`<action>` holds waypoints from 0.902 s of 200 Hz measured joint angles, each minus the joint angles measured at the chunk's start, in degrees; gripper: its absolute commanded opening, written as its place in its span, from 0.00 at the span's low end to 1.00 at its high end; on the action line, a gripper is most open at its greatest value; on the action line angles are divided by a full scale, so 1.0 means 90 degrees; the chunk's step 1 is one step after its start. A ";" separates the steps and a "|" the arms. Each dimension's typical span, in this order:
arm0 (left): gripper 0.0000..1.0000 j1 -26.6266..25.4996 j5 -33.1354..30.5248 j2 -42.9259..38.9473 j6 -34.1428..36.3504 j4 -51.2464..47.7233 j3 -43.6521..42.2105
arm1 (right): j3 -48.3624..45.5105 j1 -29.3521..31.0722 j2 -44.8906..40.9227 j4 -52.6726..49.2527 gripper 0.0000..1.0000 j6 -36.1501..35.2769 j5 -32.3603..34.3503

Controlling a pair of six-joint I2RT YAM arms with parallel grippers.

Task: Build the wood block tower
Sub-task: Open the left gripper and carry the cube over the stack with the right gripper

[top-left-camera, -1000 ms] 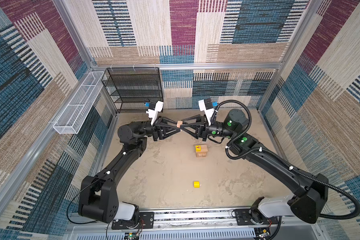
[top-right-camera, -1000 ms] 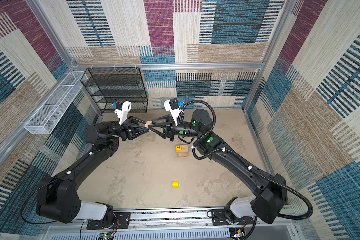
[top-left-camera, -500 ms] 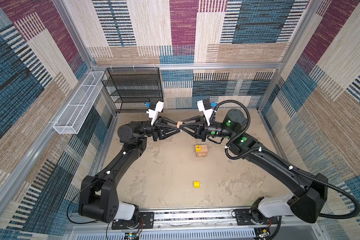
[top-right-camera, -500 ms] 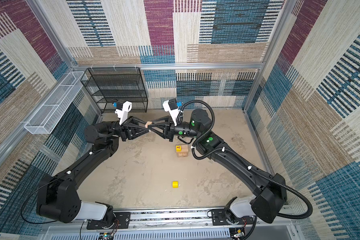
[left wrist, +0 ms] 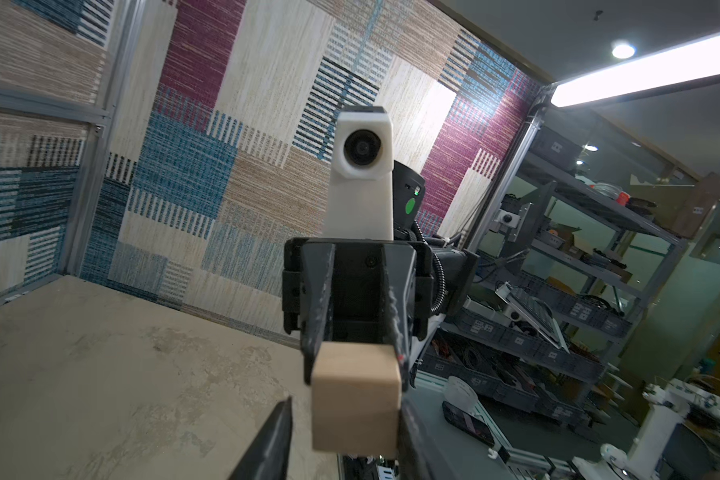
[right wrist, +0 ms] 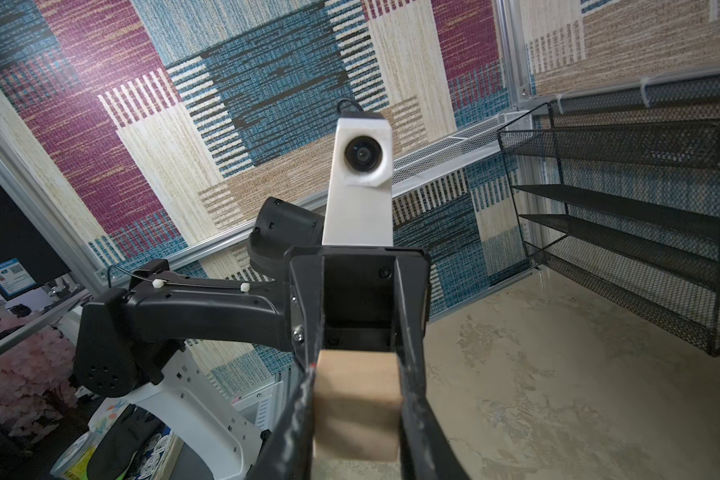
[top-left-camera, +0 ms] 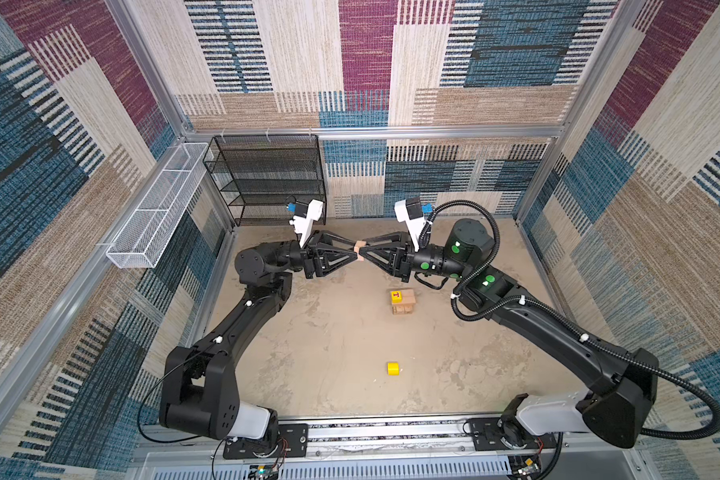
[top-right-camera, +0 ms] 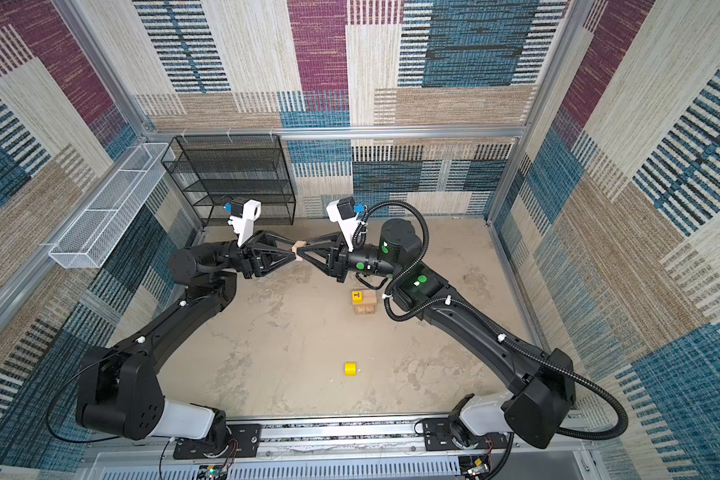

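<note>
The two black hands are meeting tip to tip above the back part of the beige mottled surface. The right hand is pinching a plain tan wooden cube on both sides, and the cube is hanging in the air. The left hand is standing spread around the same cube; in the left wrist view one of its fingers is staying clearly apart from the wood. The low tower of tan wooden blocks, with a yellow lettered cube on top, is standing on the surface near the right hand. A small yellow block is lying alone nearer the front.
</note>
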 measured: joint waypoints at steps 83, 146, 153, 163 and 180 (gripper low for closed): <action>0.60 0.0328 -0.0437 0.0029 0.0078 -0.0391 -0.0058 | 0.0000 0.0005 -0.0226 -0.0182 0.00 0.0017 0.0867; 0.53 0.0389 -0.2074 -0.0719 0.3786 -0.6472 0.0758 | 0.0590 0.0005 -0.0151 -0.1571 0.00 -0.0333 0.2647; 0.52 0.0386 -0.2438 -0.0699 0.4129 -0.7111 0.0865 | 0.0675 0.0005 -0.0090 -0.1809 0.00 -0.0357 0.2897; 0.50 0.0347 -0.3011 -0.0639 0.4551 -0.8046 0.1022 | 0.0797 0.0005 0.0017 -0.2178 0.00 -0.0391 0.3279; 0.47 0.0219 -0.4012 -0.0517 0.5115 -0.9442 0.1282 | 0.0959 0.0005 0.0192 -0.2854 0.00 -0.0427 0.3842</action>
